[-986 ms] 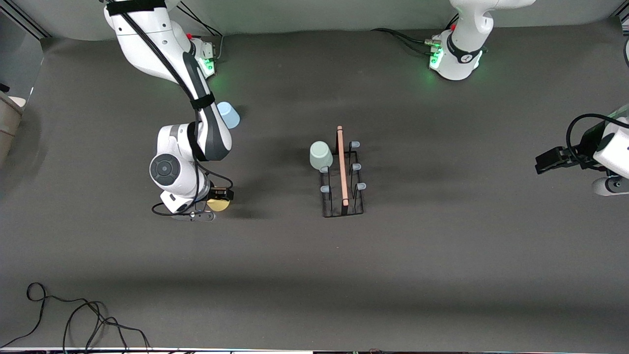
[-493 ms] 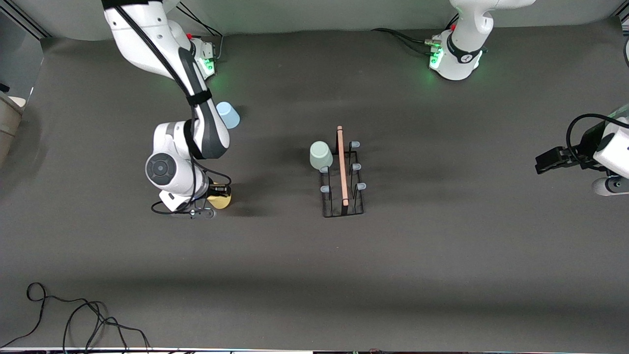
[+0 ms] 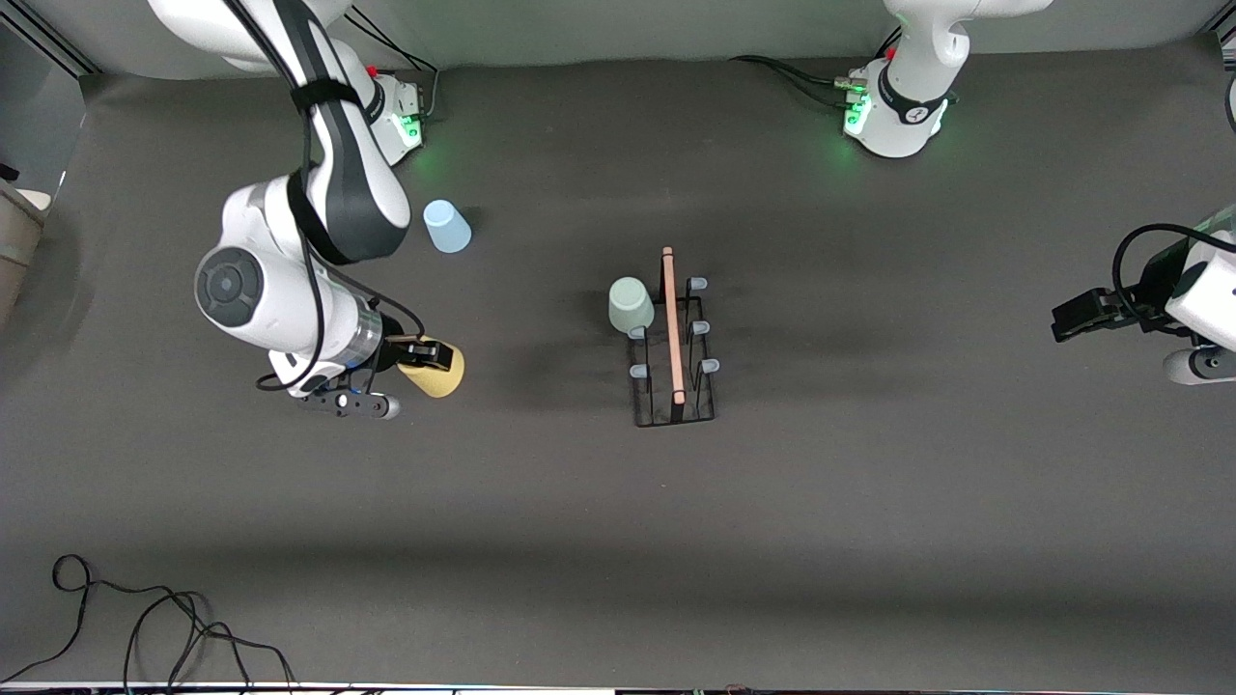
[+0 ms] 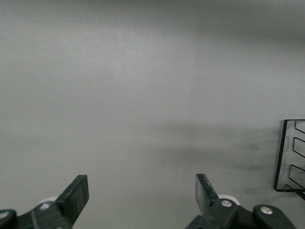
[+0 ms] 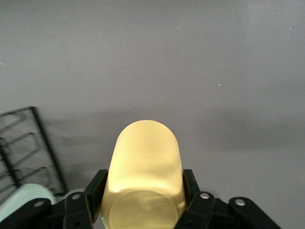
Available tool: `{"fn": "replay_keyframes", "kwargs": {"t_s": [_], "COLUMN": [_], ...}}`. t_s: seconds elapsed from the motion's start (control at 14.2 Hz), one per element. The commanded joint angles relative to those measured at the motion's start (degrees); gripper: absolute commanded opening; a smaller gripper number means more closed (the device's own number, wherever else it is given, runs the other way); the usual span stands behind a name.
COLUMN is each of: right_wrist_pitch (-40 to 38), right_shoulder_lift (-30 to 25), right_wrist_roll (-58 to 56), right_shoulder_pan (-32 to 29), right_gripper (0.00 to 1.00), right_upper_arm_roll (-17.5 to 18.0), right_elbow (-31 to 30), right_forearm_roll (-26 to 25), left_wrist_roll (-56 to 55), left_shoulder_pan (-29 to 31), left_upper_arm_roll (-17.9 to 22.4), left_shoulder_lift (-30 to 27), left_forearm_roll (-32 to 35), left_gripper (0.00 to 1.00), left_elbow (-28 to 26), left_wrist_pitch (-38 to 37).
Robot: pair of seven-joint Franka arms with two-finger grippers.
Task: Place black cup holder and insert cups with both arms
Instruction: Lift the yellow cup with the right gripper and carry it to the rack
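The black cup holder (image 3: 674, 333) stands mid-table, its wooden rod handle (image 3: 672, 323) on top. A pale grey-green cup (image 3: 630, 303) sits upside down on one of its pegs, on the side toward the right arm's end. My right gripper (image 3: 427, 359) is shut on the yellow cup (image 3: 437, 371), lifted off the table and still upside down; in the right wrist view the yellow cup (image 5: 145, 176) fills the space between the fingers (image 5: 96, 188). The light blue cup (image 3: 446, 226) stands upside down near the right arm's base. My left gripper (image 3: 1074, 319) waits open at the left arm's end.
A black cable (image 3: 145, 627) lies coiled on the table at the corner nearest the front camera, at the right arm's end. The green-lit bases (image 3: 884, 111) stand along the table's back edge. The left wrist view shows bare table and one corner of the holder (image 4: 290, 157).
My right gripper closed on the yellow cup and lifted it off the table. The right arm's elbow rose. The left arm has not moved.
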Motion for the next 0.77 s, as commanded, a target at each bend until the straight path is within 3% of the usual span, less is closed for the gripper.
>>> {"fn": "replay_keyframes", "kwargs": {"t_s": [0.0, 0.56, 0.7], "right_wrist_pitch": [-2.0, -1.4, -1.2], "right_shoulder_lift": [3.5, 19.0, 21.4], "right_wrist_roll": [8.1, 29.2, 34.4], "right_shoulder_pan": [2.4, 7.4, 7.4], "right_gripper": [0.0, 0.0, 0.0], "right_upper_arm_roll": [0.2, 0.9, 4.1], "right_elbow": [7.2, 26.4, 29.8], "right_forearm_roll": [1.2, 5.4, 5.1], "left_wrist_roll": [-0.3, -0.5, -0.6], "left_shoulder_pan": [-0.1, -0.3, -0.2], "left_upper_arm_roll": [0.1, 0.1, 0.1], "left_shoulder_lift": [0.5, 0.5, 0.4], "left_forearm_roll": [0.7, 0.3, 0.2], "left_gripper": [1.0, 1.0, 1.0], "left_elbow": [1.4, 1.2, 1.3], "left_wrist_pitch": [-1.2, -1.2, -1.3]}}
